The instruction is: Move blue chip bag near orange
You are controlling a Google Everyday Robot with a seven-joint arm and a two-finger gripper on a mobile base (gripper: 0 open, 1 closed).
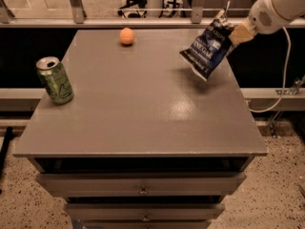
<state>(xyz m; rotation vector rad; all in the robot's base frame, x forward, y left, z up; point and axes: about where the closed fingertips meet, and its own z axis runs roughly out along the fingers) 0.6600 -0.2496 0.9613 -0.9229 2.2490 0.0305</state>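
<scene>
The blue chip bag (208,47) is a dark navy crinkly bag with white lettering. It hangs tilted in the air above the right back part of the grey table (143,123). My gripper (234,34) comes in from the upper right and is shut on the bag's upper right edge. The orange (127,36) is a small round fruit on the table near the back edge, left of the bag and well apart from it.
A green drink can (55,80) stands upright near the table's left edge. Drawers sit under the tabletop at the front. A railing and chair legs stand behind the table. A white cable hangs at the right.
</scene>
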